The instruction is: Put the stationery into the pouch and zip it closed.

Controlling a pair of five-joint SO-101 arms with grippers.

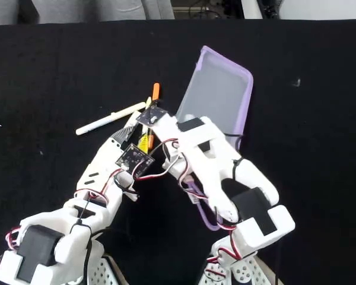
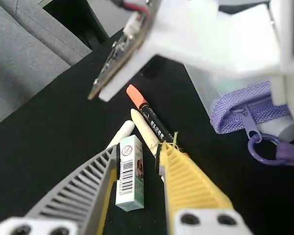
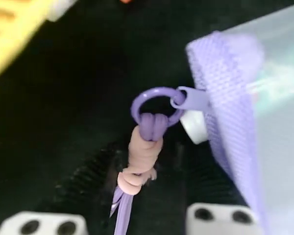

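Purple woven-edged pouch with frosted translucent panel [image 1: 219,95], flat, rounded at the corners; it lies on the black cloth counter [image 1: 296,148] with its zipper corner directly in front of the right claw [image 3: 144,176]. Purple plastic zipper pull ring [image 3: 154,105], glossy, tied to a pink-and-purple knotted cord [image 3: 142,152], soft and rounded; the cord trails back between the right claw's dark ribbed fingers. Whether those fingers press on it cannot be told. The corner is probably faced this way so the mouth can be steadied, or the slider drawn, once the pouch is filled. Left claw [image 2: 137,149], one grey ribbed finger and one yellow, stands with jaws apart astride a small green-and-white cardboard box [image 2: 129,176]. The box is rectangular and sharp-edged, against the grey finger and clear of the yellow one, so it appears lined up for a pinch but not yet clamped. Cream plastic pen [image 2: 142,128], smooth with a tapered end, lies just beyond the left claw's tips. Black marker with orange cap [image 2: 148,115], slim and cylindrical, lies beside the pen on the pouch side. All this stationery sits outside the pouch, so loading appears barely begun.
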